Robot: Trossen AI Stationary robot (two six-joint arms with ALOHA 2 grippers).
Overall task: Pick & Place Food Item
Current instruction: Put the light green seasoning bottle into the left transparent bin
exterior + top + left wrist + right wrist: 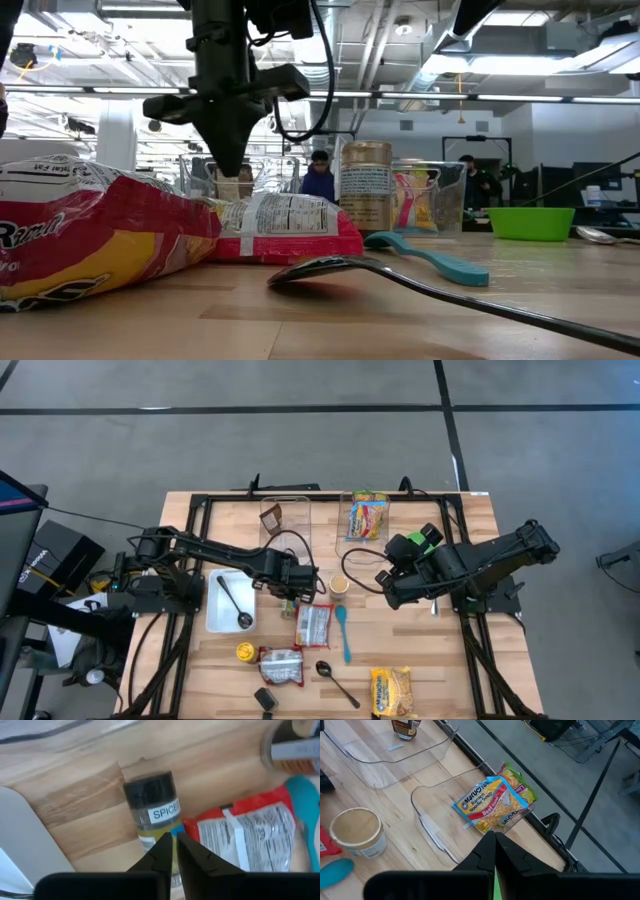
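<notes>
Left gripper [174,851] is hanging right over a little spice jar [152,810], and its fingers are nearly pressed together, just a thin slit between the tips, nothing pinched. In the left wrist view the jar is lying on its side on the wood, black cap pointing away from the fingertips, with a label reading "SPICE". From overhead, that gripper [292,588] is sitting around the middle of the table [470,690], just right of the white tray [215,622] with a spoon in it.

Right next to the jar is a red and white food packet [252,837], its edge just about touching the jar. A teal spoon [342,630] is lying to the right of the packet, and a small lidded jar [339,585] is just beyond that.

The right gripper [495,842] is waiting over on the right side with its fingers pressed shut, holding nothing, looking toward the far clear bins, one of which has a ramen pack [492,805] in it.

My read: it's at the reach and line-up stage, no grab yet. For the next move the fingers would need to spread wide enough to straddle the jar before dropping down. Since the jar is round and on its side, I'd guess it could roll away or bump the packet if the close comes in off-centre.
</notes>
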